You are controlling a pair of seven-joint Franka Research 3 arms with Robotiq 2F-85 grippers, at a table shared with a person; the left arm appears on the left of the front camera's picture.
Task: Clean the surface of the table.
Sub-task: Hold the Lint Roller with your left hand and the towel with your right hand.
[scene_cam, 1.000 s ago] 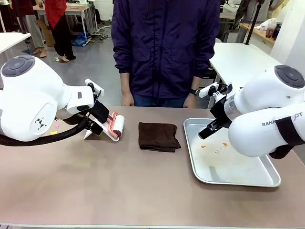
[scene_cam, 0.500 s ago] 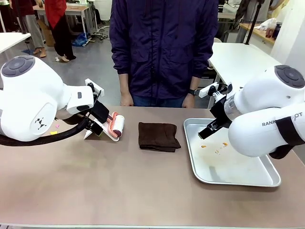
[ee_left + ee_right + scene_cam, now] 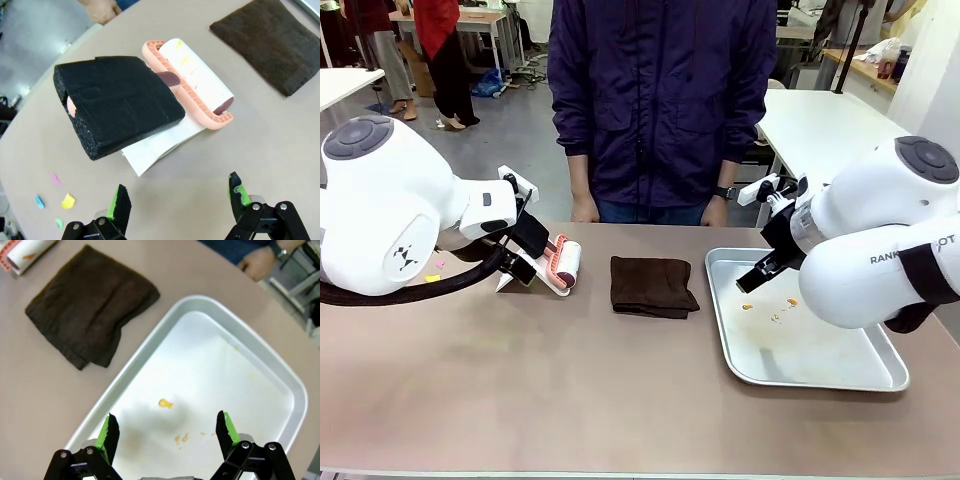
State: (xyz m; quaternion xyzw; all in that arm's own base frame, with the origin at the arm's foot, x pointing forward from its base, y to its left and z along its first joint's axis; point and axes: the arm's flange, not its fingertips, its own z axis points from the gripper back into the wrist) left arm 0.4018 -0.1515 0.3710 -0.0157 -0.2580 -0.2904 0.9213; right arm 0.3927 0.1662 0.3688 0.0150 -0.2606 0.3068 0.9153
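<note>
The left hand (image 3: 177,189) is spread wide and holds nothing. It hangs just over the lint roller (image 3: 197,82). The roller's fat black foam grip (image 3: 120,107) sticks up, maybe so a hand can take it easily. The roller rests on a white sheet (image 3: 165,145). The right hand (image 3: 167,421) is spread and empty too, over the metal tray (image 3: 125,375) with yellow crumbs (image 3: 165,403). A brown cloth (image 3: 653,286) lies between them on the brown surface (image 3: 570,390), which runs under everything. The left wrist view shows small coloured scraps (image 3: 67,201) clearly; from the front they are tiny dots.
</note>
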